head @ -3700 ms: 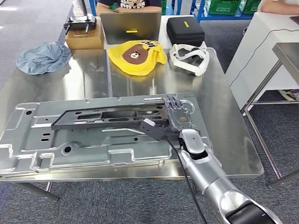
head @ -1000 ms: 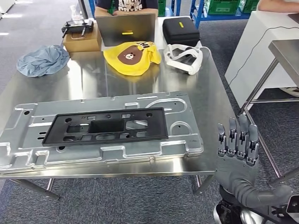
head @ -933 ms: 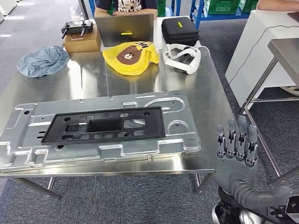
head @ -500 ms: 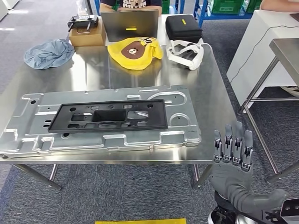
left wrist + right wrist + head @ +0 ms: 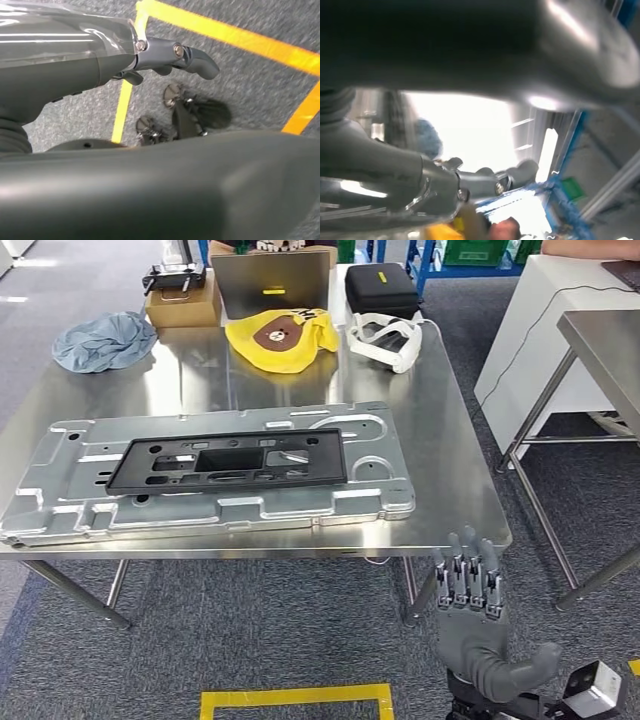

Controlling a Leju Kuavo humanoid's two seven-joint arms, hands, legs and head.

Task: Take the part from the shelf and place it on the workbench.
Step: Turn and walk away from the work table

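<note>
Part: black frame (image 5: 226, 462) flat on grey panel (image 5: 204, 475) — workbench (image 5: 453, 470).
Right hand (image 5: 469, 625): 5 o'clock, fingers spread, empty.
Left hand (image 5: 166, 52): empty.

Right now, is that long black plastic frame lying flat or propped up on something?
Lying flat. The long black plastic frame rests level on the grey stamped metal panel, with the right hand off it, below the table edge.
</note>
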